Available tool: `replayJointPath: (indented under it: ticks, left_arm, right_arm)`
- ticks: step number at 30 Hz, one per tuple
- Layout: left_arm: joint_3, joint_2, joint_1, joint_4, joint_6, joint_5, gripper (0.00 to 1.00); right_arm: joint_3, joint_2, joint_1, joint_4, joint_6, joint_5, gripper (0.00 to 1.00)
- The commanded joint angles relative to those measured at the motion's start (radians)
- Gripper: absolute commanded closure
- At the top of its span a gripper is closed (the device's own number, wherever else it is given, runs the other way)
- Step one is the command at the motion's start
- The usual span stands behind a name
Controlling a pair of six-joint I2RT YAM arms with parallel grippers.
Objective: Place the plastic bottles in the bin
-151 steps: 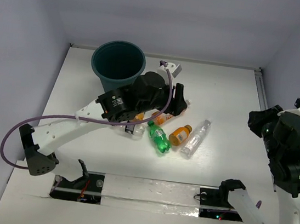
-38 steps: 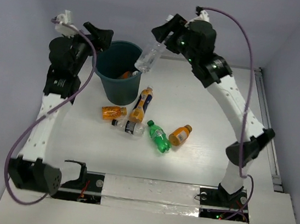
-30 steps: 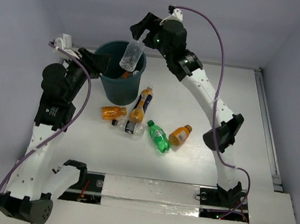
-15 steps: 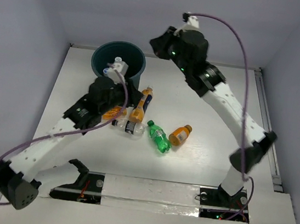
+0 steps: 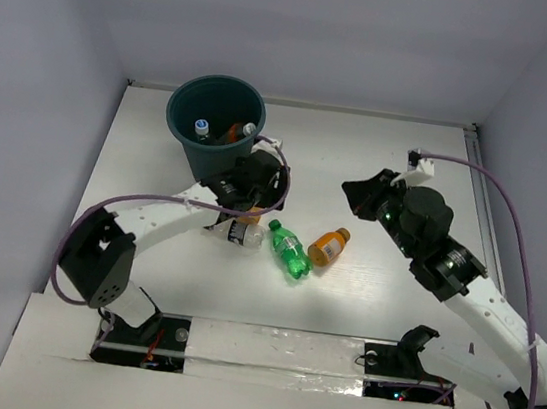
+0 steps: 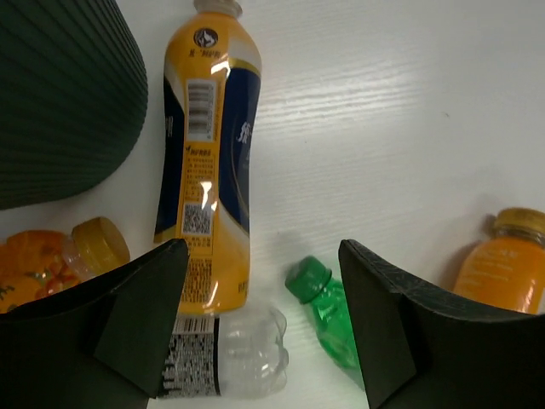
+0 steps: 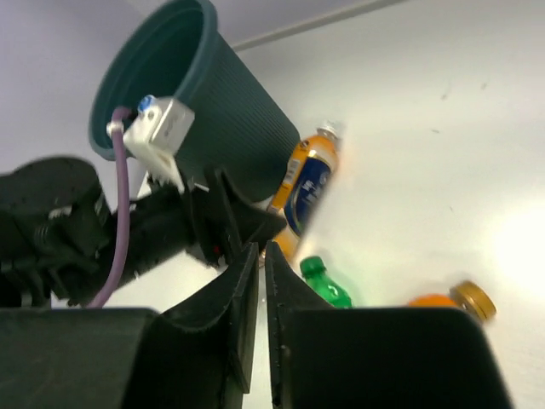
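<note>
Overhead, the left arm (image 5: 150, 221) bends from the near left across the table (image 5: 411, 152). It ends with the left gripper (image 5: 253, 188) over the bottles just near of the bin (image 5: 207, 160). The right arm (image 5: 482, 303) reaches in from the near right, and the right gripper (image 5: 359, 193) points left toward the bin, apart from every bottle.

The left wrist view shows what the arm hides from above. The fingers are spread wide and empty. Beyond them a yellow bottle (image 6: 209, 170) with a blue label lies beside the bin wall, and a small orange bottle (image 6: 51, 260) lies to its left. The right wrist view shows its fingers pressed almost together, holding nothing.

The bin stands upright at the far left and holds a blue-capped clear bottle (image 5: 201, 127), an orange one (image 5: 230, 136) and a white cap (image 5: 249, 130). Loose on the table lie a green bottle (image 5: 289, 252), a dark-labelled clear bottle (image 5: 237, 231) and an orange bottle (image 5: 329, 245).
</note>
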Motion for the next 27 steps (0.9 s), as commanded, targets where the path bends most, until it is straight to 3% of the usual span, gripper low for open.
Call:
replayJointPath:
  ticks: [1,8,19,27]
  left_arm:
    - [0.093,0.063,-0.008,0.045,0.023,-0.116,0.31]
    - [0.199,0.226,-0.017,0.055,0.089,-0.267,0.30]
    - [0.357,0.459,-0.017,0.042,0.168,-0.362,0.29]
    - [0.434,0.617,-0.017,-0.001,0.127,-0.301,0.29]
  right_arm:
    - [-0.042,-0.091,0.002,-0.001,0.040,0.043,0.86]
    - [-0.055,-0.177,-0.007,-0.067,0.029,0.051,0.60]
    - [-0.055,-0.246,-0.007,-0.107,0.029,0.000,0.54]
    - [-0.112,-0.292,-0.007,-0.153,0.044,-0.035,0.49]
